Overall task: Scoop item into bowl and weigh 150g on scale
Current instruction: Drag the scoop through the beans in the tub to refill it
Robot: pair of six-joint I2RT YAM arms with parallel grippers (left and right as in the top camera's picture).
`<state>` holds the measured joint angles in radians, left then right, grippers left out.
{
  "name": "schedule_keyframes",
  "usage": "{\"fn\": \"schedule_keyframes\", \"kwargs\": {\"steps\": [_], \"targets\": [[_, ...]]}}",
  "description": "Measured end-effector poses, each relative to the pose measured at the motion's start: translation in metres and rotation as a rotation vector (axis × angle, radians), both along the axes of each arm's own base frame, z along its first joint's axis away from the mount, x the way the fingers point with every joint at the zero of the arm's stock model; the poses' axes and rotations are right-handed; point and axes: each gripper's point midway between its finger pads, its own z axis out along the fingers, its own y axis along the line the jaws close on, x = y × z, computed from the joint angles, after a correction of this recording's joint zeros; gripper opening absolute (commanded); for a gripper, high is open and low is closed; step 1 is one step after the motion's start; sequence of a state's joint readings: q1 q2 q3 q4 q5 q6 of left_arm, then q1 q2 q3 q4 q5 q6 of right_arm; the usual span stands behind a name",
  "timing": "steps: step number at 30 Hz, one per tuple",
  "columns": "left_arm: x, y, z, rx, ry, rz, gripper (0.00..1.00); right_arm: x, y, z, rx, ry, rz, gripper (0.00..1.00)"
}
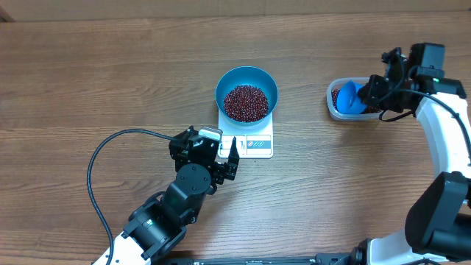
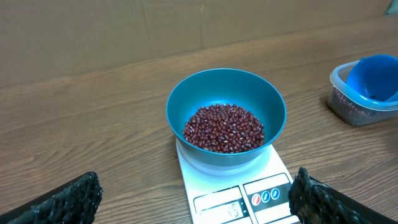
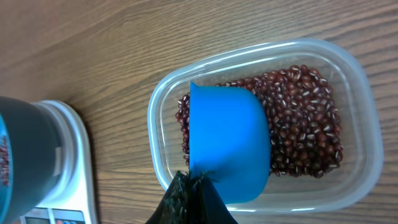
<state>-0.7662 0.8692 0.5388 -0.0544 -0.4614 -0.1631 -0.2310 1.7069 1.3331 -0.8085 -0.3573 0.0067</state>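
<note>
There is one bright blue bowl here, one white scale, one clear tub and one small blue scoop, with dark red-brown beans in two lots: a mound in the bowl and a layer in the tub. The bowl sits on the scale around the middle of the bench. The scale's long axis runs from the far edge to the near edge, its display end pointing at the near edge; I can't read the digits. The left hand is spread wide just short of that display end, holding and touching nothing. The tub stands well apart, toward the right edge. There the right hand is pinched tight on the scoop's handle end, the scoop resting in the tub on the beans, its cup toward the bowl.
</note>
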Motion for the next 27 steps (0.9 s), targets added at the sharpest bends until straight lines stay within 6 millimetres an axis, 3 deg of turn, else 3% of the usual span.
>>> {"fn": "schedule_keyframes", "kwargs": {"steps": [7,15,23,27], "targets": [[0.000,0.000,0.000,0.000,0.000,0.000,0.99,-0.002,-0.012,0.007,0.101,-0.019,-0.036,0.04],[0.000,0.000,0.000,0.000,0.000,0.000,1.00,-0.003,-0.023,0.001,-0.049,-0.040,0.061,0.04],[0.000,0.000,0.000,0.000,0.000,0.000,1.00,0.000,0.001,-0.001,-0.137,-0.061,0.215,0.04],[0.000,0.000,0.000,0.000,0.000,0.000,0.99,0.000,0.025,-0.002,-0.144,-0.063,0.283,0.04]]}}
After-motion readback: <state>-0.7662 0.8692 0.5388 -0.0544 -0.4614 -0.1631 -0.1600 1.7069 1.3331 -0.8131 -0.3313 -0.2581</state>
